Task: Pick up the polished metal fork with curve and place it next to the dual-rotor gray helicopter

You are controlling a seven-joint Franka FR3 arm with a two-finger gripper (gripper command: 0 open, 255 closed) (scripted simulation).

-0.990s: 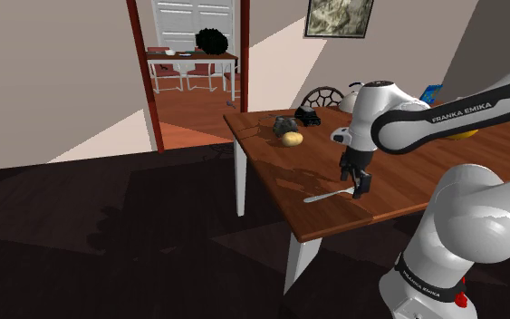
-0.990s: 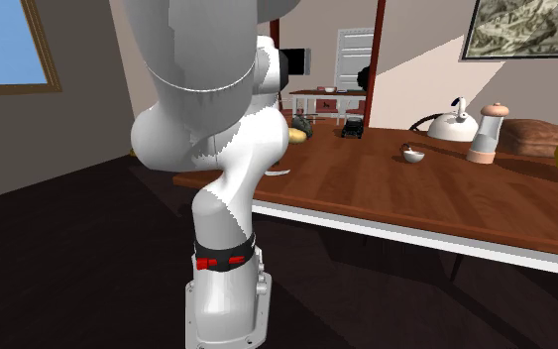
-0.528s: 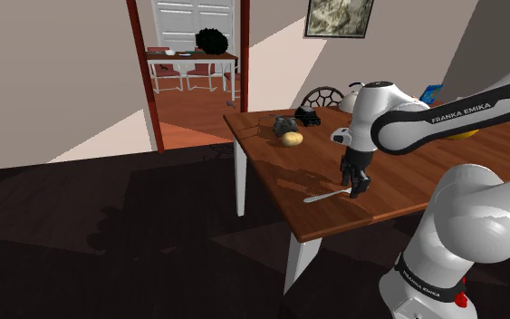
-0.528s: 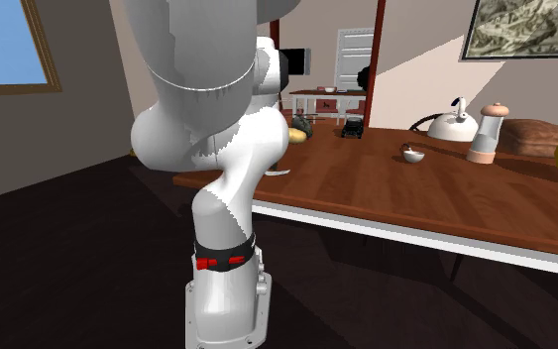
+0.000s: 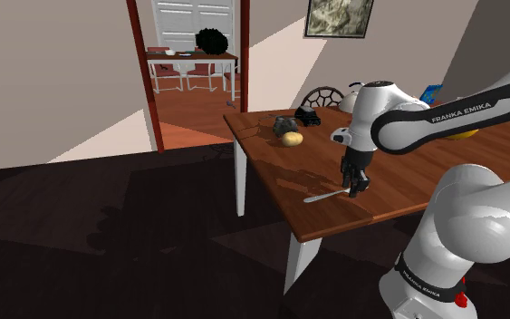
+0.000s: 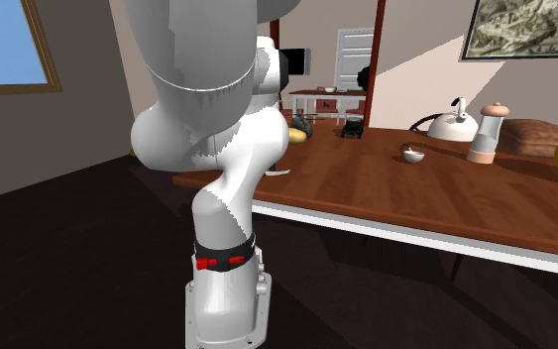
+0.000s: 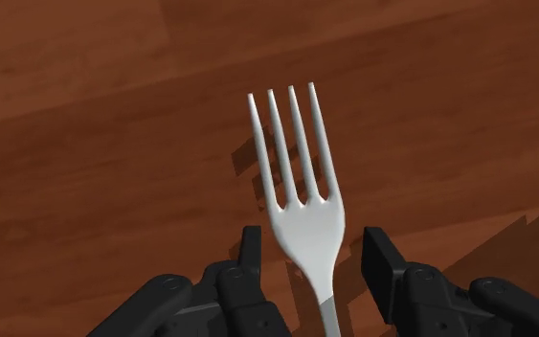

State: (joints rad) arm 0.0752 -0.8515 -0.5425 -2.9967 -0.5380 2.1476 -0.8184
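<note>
Grasp step: gripper (image 7: 315, 251) straddles fork (image 7: 307, 222) neck, lower centre of frame, jaws apart without contact; next move should close, then lift.

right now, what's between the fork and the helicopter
A yellow rounded thing sits just in front of the helicopter; the rest is bare tabletop, as the shoulder view shows.
</note>
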